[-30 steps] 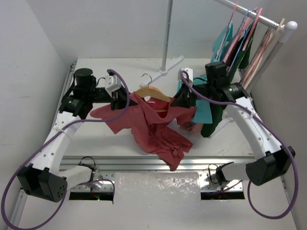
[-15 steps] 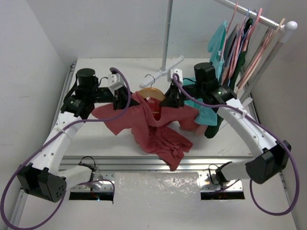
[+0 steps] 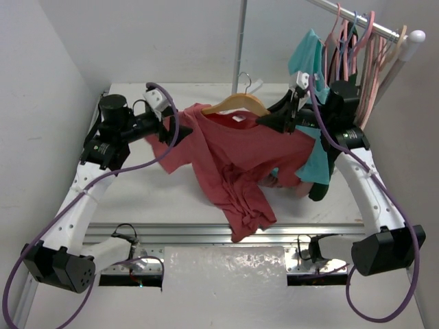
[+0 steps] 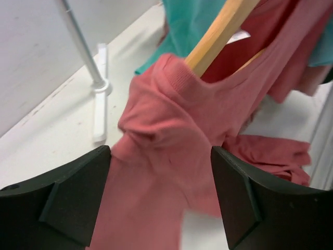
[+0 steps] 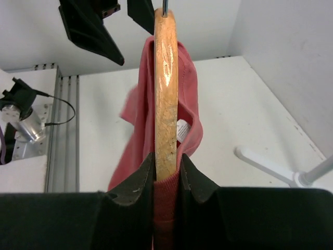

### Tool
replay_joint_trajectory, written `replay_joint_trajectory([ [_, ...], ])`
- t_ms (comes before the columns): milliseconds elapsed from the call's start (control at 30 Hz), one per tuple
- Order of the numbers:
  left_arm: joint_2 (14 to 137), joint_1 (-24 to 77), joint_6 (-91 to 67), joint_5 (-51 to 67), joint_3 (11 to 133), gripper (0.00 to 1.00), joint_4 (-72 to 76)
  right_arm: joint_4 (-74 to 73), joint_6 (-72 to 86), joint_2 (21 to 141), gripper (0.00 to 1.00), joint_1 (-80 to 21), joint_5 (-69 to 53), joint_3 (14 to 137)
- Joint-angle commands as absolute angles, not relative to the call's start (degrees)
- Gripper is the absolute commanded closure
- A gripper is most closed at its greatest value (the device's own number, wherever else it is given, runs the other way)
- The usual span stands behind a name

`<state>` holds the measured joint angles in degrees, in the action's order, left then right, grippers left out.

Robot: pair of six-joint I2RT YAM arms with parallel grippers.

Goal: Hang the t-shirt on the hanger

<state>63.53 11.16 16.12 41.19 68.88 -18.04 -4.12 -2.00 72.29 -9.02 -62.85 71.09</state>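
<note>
Table: we see the coral t-shirt is no longer heaped low on it. Most of it now hangs from the wooden hanger, with the lower part trailing toward the near edge. The right arm has lifted the hanger up and back toward the clothes rack. Right gripper: clamped on the hanger's wooden arm, red cloth pinched in with it. Left gripper: jaws apart now, together a moment ago. It has let go of the shoulder, and the cloth sits just beyond its fingers. The hanger end is inside the collar, capped by shoulder fabric. We judge the shirt is basically on, and only a drape check is left.
</note>
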Motion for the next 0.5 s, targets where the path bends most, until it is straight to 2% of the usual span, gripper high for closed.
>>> replay_joint_trajectory([
  [0, 61.5, 10.6, 14.4, 35.1, 69.6, 0.25, -16.1, 3.5, 1.2, 70.7, 1.0, -7.5, -62.6, 71.1],
  [67, 59.7, 10.6, 12.1, 37.0, 67.6, 0.06, -11.6, 5.3, 2.9, 70.8, 1.0, -7.5, -63.6, 70.8],
  [133, 58.3, 10.6, 10.0, 36.9, 66.6, 0.01, -7.5, 5.4, 3.2, 70.8, 1.0, -7.5, -63.7, 71.0],
  [200, 57.0, 10.6, 9.1, 37.9, 67.5, 0.0, -5.8, 5.5, 4.0, 70.7, 1.0, -7.6, -63.5, 71.1],
  [300, 59.6, 10.7, 7.8, 46.0, 72.1, 0.02, -5.6, 11.6, 8.6, 69.8, 1.0, -7.6, -63.0, 68.7],
  [400, 67.0, 10.7, 6.3, 50.6, 80.0, 0.12, -8.7, 17.2, 12.3, 68.1, 1.0, -7.7, -61.4, 65.2],
  [467, 71.4, 11.4, 4.8, 56.2, 84.5, 0.12, -9.8, 17.3, 12.2, 67.5, 1.0, -7.9, -61.6, 64.7],
])
